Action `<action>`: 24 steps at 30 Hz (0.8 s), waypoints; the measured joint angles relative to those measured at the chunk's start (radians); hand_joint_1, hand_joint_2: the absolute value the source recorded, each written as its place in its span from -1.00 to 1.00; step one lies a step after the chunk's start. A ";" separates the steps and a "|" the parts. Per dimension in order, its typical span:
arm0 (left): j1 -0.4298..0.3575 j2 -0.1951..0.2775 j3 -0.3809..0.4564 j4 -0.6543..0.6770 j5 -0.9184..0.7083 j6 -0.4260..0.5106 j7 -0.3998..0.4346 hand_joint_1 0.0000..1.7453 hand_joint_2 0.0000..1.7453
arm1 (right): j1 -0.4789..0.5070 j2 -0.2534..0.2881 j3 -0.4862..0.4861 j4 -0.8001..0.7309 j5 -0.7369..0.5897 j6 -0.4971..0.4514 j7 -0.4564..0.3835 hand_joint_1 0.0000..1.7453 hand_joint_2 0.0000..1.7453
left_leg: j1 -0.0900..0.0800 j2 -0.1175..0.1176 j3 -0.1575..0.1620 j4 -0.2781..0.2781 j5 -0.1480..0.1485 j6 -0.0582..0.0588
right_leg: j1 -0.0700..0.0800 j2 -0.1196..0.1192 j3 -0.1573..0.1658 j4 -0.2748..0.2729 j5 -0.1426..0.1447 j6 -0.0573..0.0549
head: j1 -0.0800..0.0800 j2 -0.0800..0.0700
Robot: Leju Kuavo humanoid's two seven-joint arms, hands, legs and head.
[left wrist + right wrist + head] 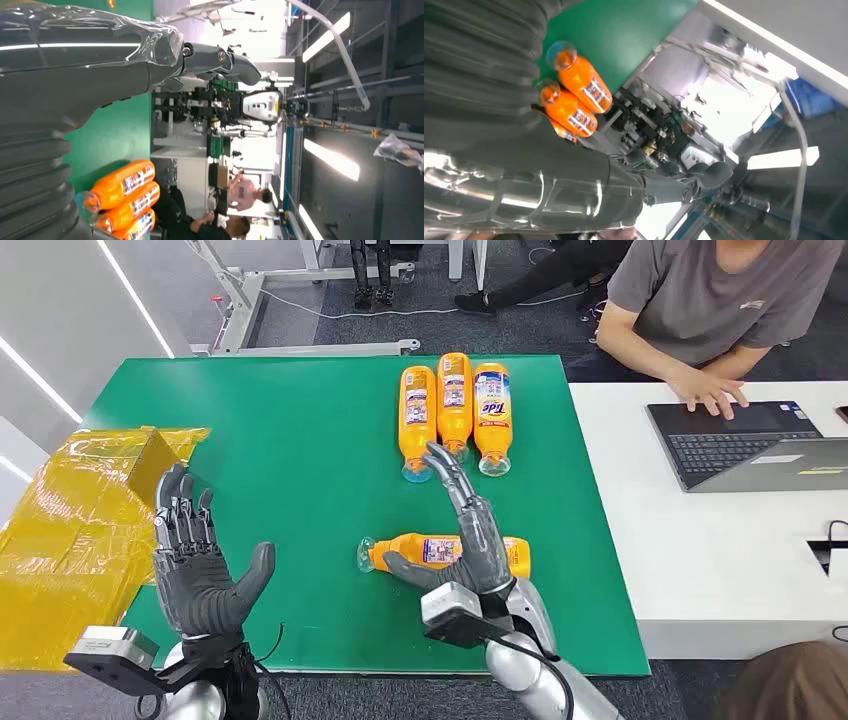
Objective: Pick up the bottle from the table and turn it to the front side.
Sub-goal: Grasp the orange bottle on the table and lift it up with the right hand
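On the green table [300, 440] a lone orange detergent bottle [440, 552] lies on its side near the front edge, its clear cap pointing toward the robot's left, set apart from a row of three similar orange bottles [455, 405] that lie side by side farther back with their caps toward the robot. The right robot hand [470, 540] is stretched over the lone bottle, fingers long and spread, thumb out by the neck end; it sits above or on the bottle, but the head view does not settle whether it touches, and the fingers are plainly not wrapped round it, so I judge it released and holding nothing. The left robot hand [200, 560] is raised over the table's left part, palm open, fingers apart, grasping nothing, well apart from the bottle and beside a yellow-wrapped box [70, 530] at the table's left edge. The step in hand looks like the reach before the pick: the bottle is not yet lifted. The next move calls for the right robot hand to settle down and close round the bottle's body, clear of the cap, then lift and roll it so the front label faces up. A person [700, 310] works at a laptop [740, 440] on the white desk [720, 570] to the right.
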 joint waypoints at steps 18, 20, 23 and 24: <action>0.009 -0.003 0.002 -0.002 0.033 -0.082 0.000 -1.00 1.00 | -0.481 -0.093 0.134 0.462 0.083 0.716 0.053 -1.00 1.00 | 0.000 -0.002 0.000 0.001 0.001 0.000 | 0.000 -0.001 0.000 0.000 0.001 0.000 | 0.000 0.000; 0.008 -0.006 0.002 -0.002 0.039 -0.092 0.000 -1.00 1.00 | -0.496 -0.099 0.165 0.495 0.077 0.746 0.056 -1.00 1.00 | 0.000 -0.002 0.000 0.001 0.001 0.000 | 0.000 -0.001 0.000 0.000 0.001 0.000 | 0.000 0.000; 0.006 -0.009 0.002 -0.001 0.045 -0.101 0.000 -1.00 1.00 | -0.508 -0.106 0.205 0.535 0.065 0.780 0.061 -1.00 1.00 | 0.000 -0.002 0.000 0.001 0.001 0.000 | 0.000 -0.001 0.000 0.000 0.001 0.000 | 0.000 0.000; 0.003 -0.011 0.002 -0.001 0.046 -0.103 0.000 -1.00 1.00 | -0.509 -0.109 0.217 0.547 0.059 0.789 0.062 -1.00 1.00 | 0.000 -0.002 0.000 0.001 0.001 0.000 | 0.000 -0.001 0.000 0.000 0.001 0.000 | 0.000 0.000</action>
